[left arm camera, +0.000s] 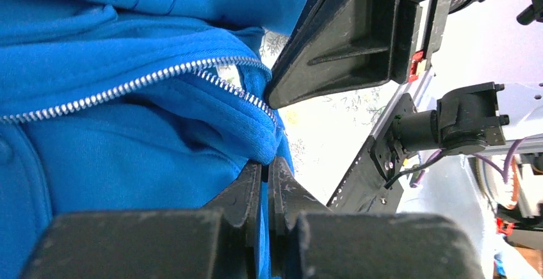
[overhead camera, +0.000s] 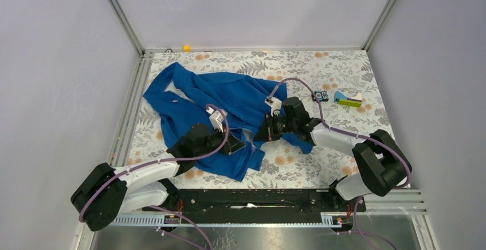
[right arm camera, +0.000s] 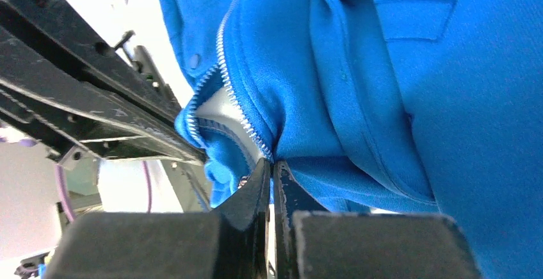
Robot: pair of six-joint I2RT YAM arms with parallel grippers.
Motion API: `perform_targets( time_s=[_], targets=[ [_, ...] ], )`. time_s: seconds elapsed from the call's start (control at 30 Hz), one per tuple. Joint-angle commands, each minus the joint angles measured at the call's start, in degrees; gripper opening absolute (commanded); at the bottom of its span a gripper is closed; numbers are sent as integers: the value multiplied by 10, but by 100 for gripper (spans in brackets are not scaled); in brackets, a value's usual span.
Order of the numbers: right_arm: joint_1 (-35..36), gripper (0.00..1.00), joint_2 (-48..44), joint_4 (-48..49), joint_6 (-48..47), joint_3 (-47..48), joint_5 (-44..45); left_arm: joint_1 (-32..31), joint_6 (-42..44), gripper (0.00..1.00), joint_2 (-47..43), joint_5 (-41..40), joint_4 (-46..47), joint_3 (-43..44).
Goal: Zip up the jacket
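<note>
The royal-blue jacket lies crumpled on the left half of the floral table, and both arms meet at its lower front. My left gripper is shut on a fold of the blue fabric just below the zipper's bottom end. The zipper runs up and left from there, its two silver rows parted near the bottom with the pale table showing. My right gripper is shut on the jacket's edge at the foot of the zipper. A small silvery bit sits beside its left finger.
A small black and blue object and a yellow-green and blue block lie at the back right of the table. A small orange item sits on the back rail. Metal rails border the table's left edge.
</note>
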Motion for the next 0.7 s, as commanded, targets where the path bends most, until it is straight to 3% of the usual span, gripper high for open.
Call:
perform_targets(
  time_s=[0.0, 0.1, 0.23, 0.33, 0.43, 0.53, 0.67],
  targets=[
    [-10, 0, -19, 94, 50, 0, -100, -8, 51, 0, -23, -39, -2, 34],
    [-10, 0, -36, 148, 40, -22, -131, -9, 55, 0, -36, -51, 5, 31],
    [-10, 0, -91, 314, 32, -86, -178, -9, 54, 0, -70, -56, 21, 19],
    [-10, 0, -100, 425, 83, -91, -252, -8, 41, 0, -104, -84, 43, -12],
    [-10, 0, -65, 404, 97, -58, -265, -8, 31, 0, -96, -87, 65, -23],
    [-12, 0, -30, 424, 148, -44, -244, -9, 35, 0, -43, -33, 74, 6],
    [-10, 0, -28, 296, 102, -16, -140, -23, 35, 0, -16, -4, 94, 24]
  ],
)
